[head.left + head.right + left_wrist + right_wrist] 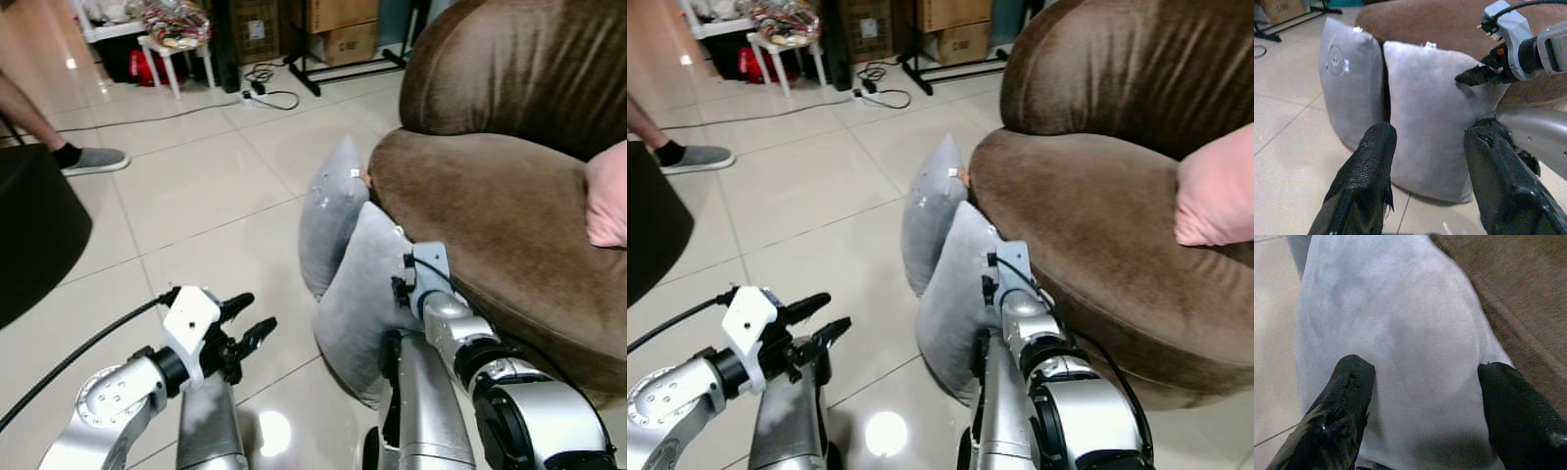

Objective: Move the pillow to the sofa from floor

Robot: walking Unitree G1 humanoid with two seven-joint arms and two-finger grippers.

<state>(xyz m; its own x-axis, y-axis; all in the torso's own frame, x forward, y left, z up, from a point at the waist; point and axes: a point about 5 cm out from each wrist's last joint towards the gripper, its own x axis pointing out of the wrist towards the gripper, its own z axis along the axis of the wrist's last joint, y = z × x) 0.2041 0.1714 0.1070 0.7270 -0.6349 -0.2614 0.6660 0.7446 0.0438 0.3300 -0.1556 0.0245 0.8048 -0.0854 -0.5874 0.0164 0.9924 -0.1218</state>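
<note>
While two grey pillows lean against the sofa, my right gripper spreads wide over the nearer; my left gripper gapes beside it.

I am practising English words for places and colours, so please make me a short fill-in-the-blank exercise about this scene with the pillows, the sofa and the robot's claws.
1. Two grey pillows stand on the tiled floor, leaning against the ____ sofa.
2. The pillow lying on the sofa seat is ____ in colour.
3. The right claw has its fingers spread over the nearer grey pillow, so it is ____.
4. The farther grey pillow stands ____ the nearer one, close to it.

Missing words: brown; pink; open; behind
</note>
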